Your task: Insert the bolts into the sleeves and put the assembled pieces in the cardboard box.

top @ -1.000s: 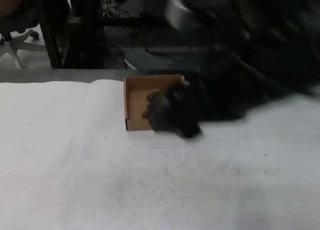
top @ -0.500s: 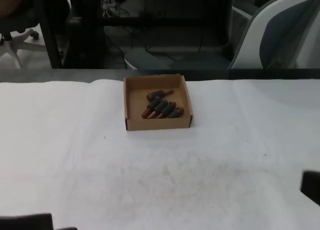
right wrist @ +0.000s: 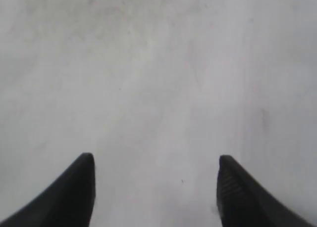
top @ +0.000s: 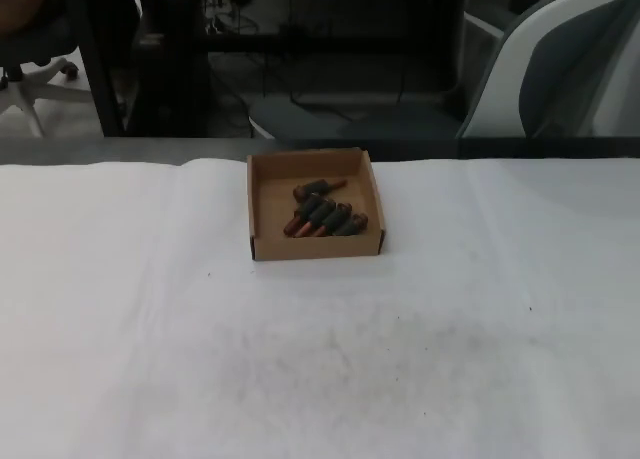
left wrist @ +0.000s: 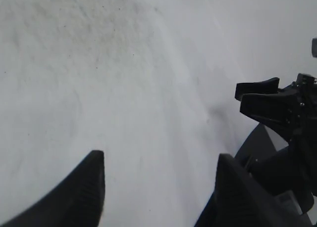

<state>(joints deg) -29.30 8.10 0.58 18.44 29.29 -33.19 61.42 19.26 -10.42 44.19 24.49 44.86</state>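
The cardboard box [top: 265,207] stands on the white cloth toward the far middle of the bench. Several assembled pieces [top: 325,215], dark sleeves with reddish bolt ends, lie side by side inside it. My left gripper [left wrist: 161,162] hangs open over bare white cloth, nothing between its fingers. The right arm's gripper [left wrist: 260,101] appears farther off in the left wrist view, over the cloth. In its own view my right gripper [right wrist: 156,165] is open over bare cloth, holding nothing.
A white cloth [top: 320,359] covers the whole bench. Behind the far edge stand a grey-white chair [top: 550,69] at the right, dark equipment frames and an office chair base [top: 30,84] at the left.
One second ago a dark blurred arm hung over the box. Half a second ago it had gone, with arm parts only at the lower corners. Now both have left the high view.
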